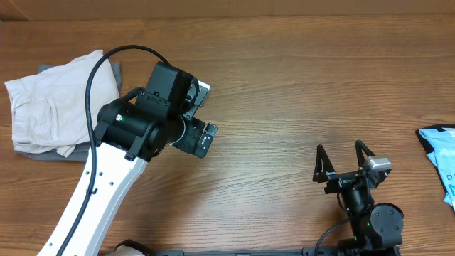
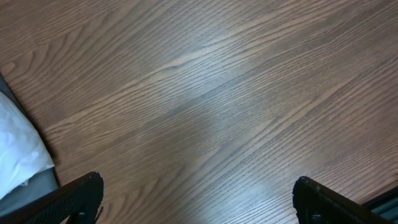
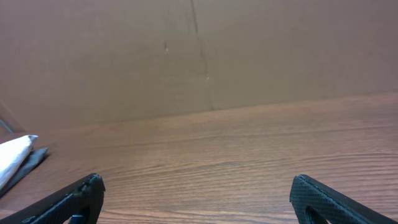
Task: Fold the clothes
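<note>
I find the left end effector [image 2: 198,186] spread apart and empty over the brown wooden table [image 1: 284,78], near the pale beige cotton shorts [image 1: 50,107]. The right end effector [image 1: 341,158] is likewise apart.

The wooden table [image 1: 284,78] carries the pale beige shorts [image 1: 53,107] close to its left edge, towards the far left corner. They are folded into a rough block and lie on top of a grey garment [image 1: 43,153] that shows along their near side. The left arm [image 1: 106,185] rises from the near edge at the left, its black wrist [image 1: 153,114] just beside the shorts. The right gripper [image 1: 341,160] sits by the near edge at the right, fingers spread wide with bare wood between them. A light-blue printed item [image 1: 439,160] lies at the right edge.
</note>
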